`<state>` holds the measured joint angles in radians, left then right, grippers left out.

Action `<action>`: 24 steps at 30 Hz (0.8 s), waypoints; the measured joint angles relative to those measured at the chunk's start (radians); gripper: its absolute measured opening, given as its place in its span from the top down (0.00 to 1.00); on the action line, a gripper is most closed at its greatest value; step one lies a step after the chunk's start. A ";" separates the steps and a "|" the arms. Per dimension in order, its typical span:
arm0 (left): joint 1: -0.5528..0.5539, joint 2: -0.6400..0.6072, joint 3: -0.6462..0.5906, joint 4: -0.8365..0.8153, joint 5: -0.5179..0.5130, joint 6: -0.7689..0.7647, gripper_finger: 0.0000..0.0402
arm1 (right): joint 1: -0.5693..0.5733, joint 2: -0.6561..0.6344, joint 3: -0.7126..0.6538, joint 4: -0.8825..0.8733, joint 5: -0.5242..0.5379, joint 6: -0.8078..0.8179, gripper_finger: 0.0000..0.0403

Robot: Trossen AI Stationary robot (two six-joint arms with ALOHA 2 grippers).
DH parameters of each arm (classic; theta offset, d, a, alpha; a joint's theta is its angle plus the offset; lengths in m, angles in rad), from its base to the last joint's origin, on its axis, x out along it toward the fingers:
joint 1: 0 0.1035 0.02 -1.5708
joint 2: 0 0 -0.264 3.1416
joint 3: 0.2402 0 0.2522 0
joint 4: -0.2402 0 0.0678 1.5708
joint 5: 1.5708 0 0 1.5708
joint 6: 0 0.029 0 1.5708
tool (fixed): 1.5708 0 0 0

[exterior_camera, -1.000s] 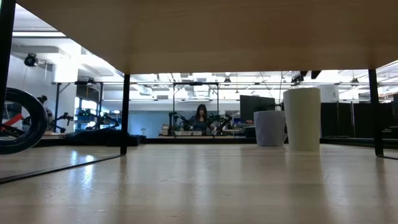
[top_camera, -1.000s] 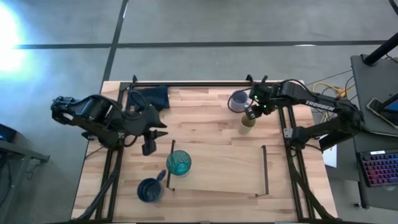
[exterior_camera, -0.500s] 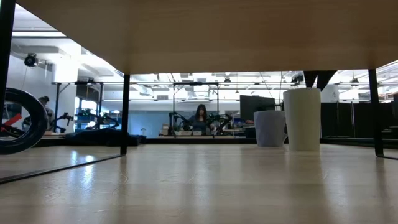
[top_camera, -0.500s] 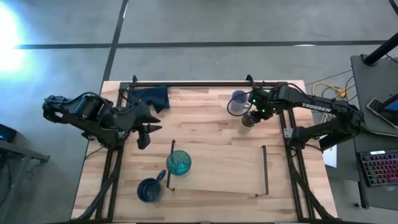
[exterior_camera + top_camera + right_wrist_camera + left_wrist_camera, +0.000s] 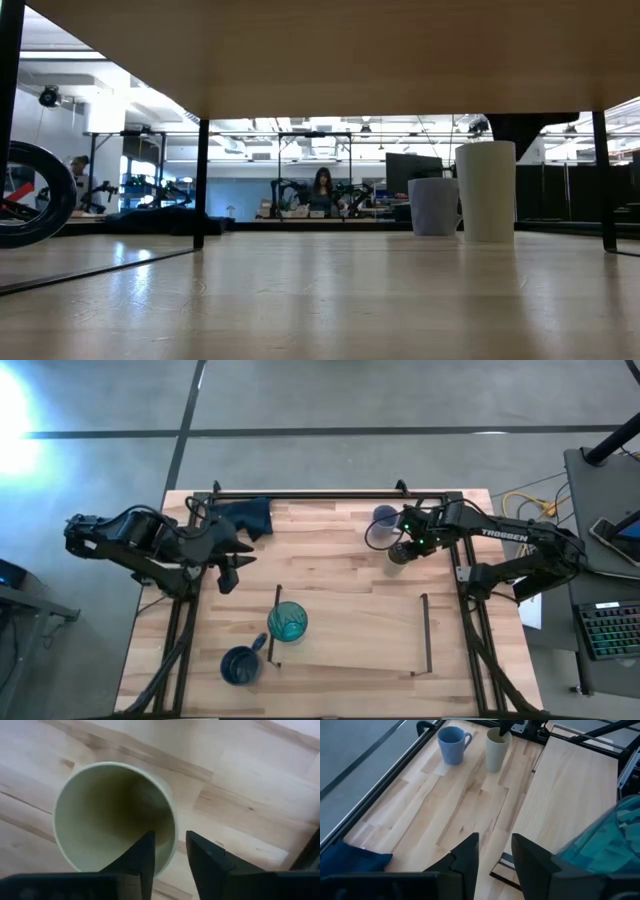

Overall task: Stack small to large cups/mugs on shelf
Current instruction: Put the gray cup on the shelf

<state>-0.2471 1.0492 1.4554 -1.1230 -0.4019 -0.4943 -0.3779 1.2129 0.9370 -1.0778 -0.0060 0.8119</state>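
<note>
The olive-tan cup (image 5: 396, 559) stands upright on the tabletop at the far right, with the lavender-grey mug (image 5: 383, 518) just beyond it. My right gripper (image 5: 404, 546) is open right above the cup's mouth (image 5: 110, 815); one finger hangs over the inside and one over the outside of the rim. The teal tumbler (image 5: 287, 622) stands on the left end of the shelf (image 5: 350, 630). The dark blue mug (image 5: 240, 665) stands on the table, left of the shelf's near corner. My left gripper (image 5: 231, 567) is open and empty left of the shelf.
A dark blue cloth (image 5: 245, 515) lies at the far left of the table. The shelf's black rails (image 5: 426, 632) stand at its short ends. In the low view the shelf board (image 5: 320, 50) spans overhead on its legs (image 5: 201, 180). A person sits in the room beyond.
My right gripper has come down and a little toward the table's near edge, over the olive-tan cup. My left gripper has drawn back toward the table's far left, away from the shelf. The cups have not moved.
</note>
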 joint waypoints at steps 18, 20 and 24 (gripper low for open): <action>0.019 0.010 -0.003 -0.003 0.000 -0.024 0.75 | 0.000 0.000 -0.048 0.041 0.025 -0.044 0.95; 0.019 0.009 -0.003 -0.003 0.000 -0.024 0.75 | 0.000 0.000 -0.058 0.041 0.025 -0.046 0.96; 0.019 0.008 -0.003 -0.003 0.000 -0.025 0.75 | 0.000 0.000 -0.060 0.041 0.025 -0.053 0.97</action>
<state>-0.2283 1.0573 1.4528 -1.1255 -0.4015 -0.5195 -0.3779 1.2133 0.8770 -1.0371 0.0192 0.7589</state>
